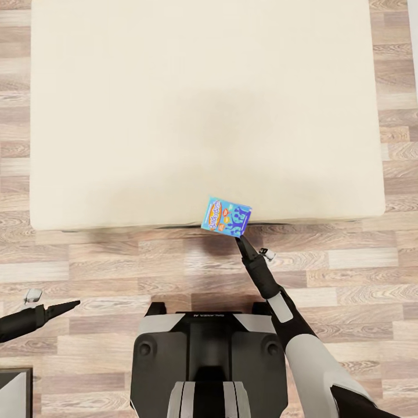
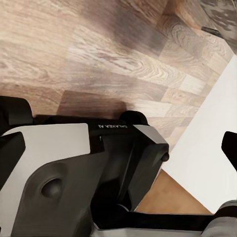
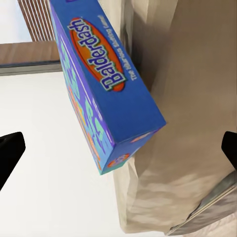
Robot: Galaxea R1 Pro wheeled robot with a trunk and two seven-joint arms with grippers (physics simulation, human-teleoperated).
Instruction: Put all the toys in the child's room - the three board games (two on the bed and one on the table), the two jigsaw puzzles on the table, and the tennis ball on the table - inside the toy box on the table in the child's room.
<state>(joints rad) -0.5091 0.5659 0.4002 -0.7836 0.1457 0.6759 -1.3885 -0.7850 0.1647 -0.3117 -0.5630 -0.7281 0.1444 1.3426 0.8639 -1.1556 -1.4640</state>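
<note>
Right now the blue game box (image 1: 227, 216) sits at the bed's (image 1: 174, 116) near edge with the right pincer (image 1: 239, 238) just below it, jaws apart and not yet gripping, so I'd centre them on its thin edge before closing.

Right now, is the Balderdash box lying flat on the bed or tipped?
Lying flat. The Balderdash box sits at the bed edge; in the right wrist view it only looks slanted, edge and front face both showing.
</note>
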